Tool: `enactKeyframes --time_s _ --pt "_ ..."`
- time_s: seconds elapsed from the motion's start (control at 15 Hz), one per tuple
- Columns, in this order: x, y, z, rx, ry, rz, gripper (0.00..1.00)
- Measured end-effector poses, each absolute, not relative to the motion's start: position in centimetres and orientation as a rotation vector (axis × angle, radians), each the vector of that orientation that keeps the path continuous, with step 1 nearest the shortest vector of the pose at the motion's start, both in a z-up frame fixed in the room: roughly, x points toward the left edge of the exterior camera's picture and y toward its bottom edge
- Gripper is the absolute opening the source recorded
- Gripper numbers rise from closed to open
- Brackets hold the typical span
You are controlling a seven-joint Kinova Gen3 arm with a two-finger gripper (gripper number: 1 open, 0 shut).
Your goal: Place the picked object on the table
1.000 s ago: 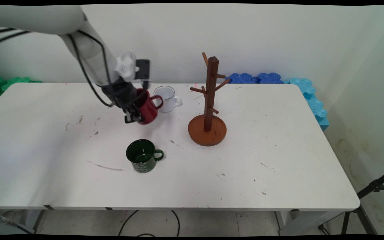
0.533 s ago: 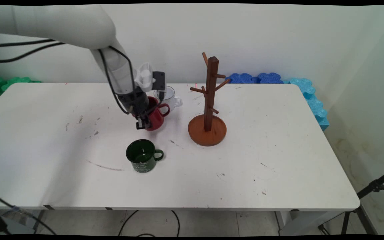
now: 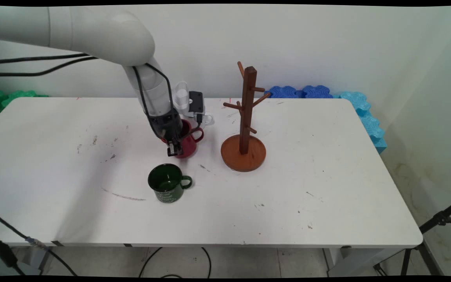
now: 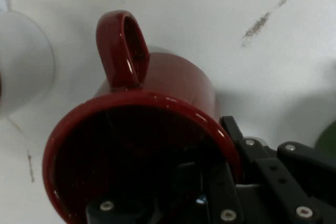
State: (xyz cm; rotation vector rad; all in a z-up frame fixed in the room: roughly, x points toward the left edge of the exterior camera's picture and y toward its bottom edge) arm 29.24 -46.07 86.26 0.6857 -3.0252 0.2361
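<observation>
Gripper [image 3: 174, 150] clamps red mug [image 3: 189, 144] by its wall; keep grip firm, green mug [image 3: 167, 183] just below.

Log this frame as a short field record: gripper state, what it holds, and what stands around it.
gripper: shut on red mug, one finger inside the rim, one outside
red mug: held tilted, handle toward the mug tree
white mug: behind the red mug, mostly hidden by the hand
green mug: upright on the table, nearer the camera, apart from the gripper
mug tree: upright, right of the red mug, pegs bare
table: white, scuffed
</observation>
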Motion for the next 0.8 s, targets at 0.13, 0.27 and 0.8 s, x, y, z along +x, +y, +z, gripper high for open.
enactKeyframes --time_s 0.13,0.27,0.8 --pt "29.0 -46.3 86.0 0.688 -3.028 0.23 0.0" --pt "28.7 -46.5 85.6 0.689 -3.029 0.224 1.0" --pt "27.9 -47.1 85.1 0.683 -3.018 0.229 1.0"
